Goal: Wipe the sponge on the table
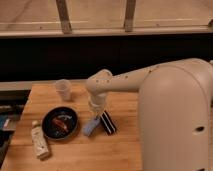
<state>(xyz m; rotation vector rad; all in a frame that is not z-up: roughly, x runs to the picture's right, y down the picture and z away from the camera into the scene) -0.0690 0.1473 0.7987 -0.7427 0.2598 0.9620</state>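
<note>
Camera view showed the light wooden worktop (75,155) from above, with the white arm (131,80) of the robot reaching in from the right side and bending down over the middle of it. The gripper (95,119) pointed straight down, low over the wood, and its fingers were closed together on the upper end of the sponge (89,129). This small light-blue sponge stood tilted, its lower end resting on the worktop and leaning toward the front left (how deep it sat between the fingers could not be told).

Just beside the sponge, on its right, a black block (108,123) with white stripes lay at an angle on the wood, very near the gripper; whether the two things touched was not clear. To the left of the sponge sat a round black pan (45,125) with something reddish-brown (61,124) inside it. Behind the pan, near the far edge, a pale translucent cup (63,90) stood upright. A whitish bottle (39,145) lay on its side at the front left, right up beside the pan.
</note>
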